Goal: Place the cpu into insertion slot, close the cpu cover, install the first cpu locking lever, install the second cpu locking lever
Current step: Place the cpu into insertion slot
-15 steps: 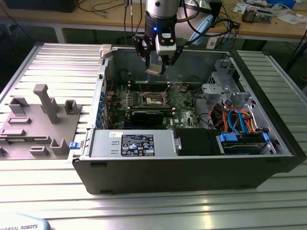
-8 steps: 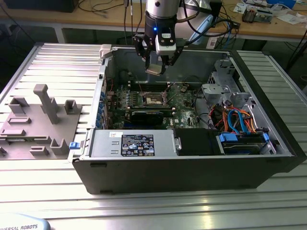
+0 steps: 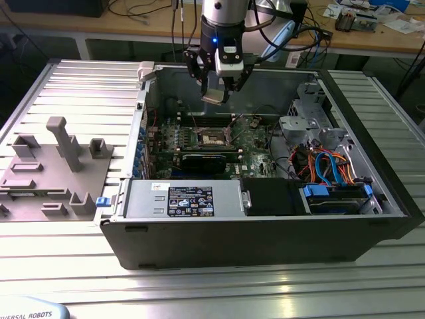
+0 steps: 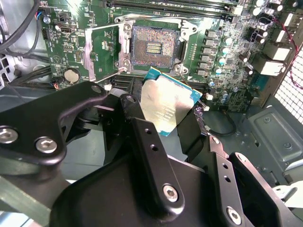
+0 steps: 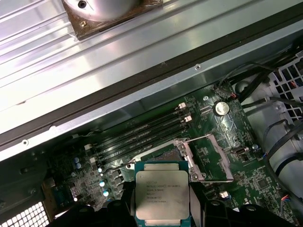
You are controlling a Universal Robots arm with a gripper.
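My gripper [image 3: 216,93] hangs over the open computer case, shut on the cpu [image 3: 214,98]. In both wrist views the black fingers [image 4: 135,101] clamp two opposite edges of the silvery square cpu [image 4: 168,105] [image 5: 162,196]. It is held in the air above the green board, a little tilted. The insertion slot [image 4: 154,46] [image 3: 214,137] lies bare below, its tan contact field showing. The cpu cover [image 4: 102,49] [image 5: 208,158] is swung open and lies beside the slot. In the first wrist view the chip hides most of the slot.
The case [image 3: 392,199] rests on a slotted aluminium table. A long black card [image 3: 199,159] lies just in front of the socket, with memory slots [image 5: 142,132] behind it. A power supply [image 3: 189,199] and a drive cage with blue cables [image 3: 332,173] fill the front. A grey fixture [image 3: 53,166] stands at the exterior view's left.
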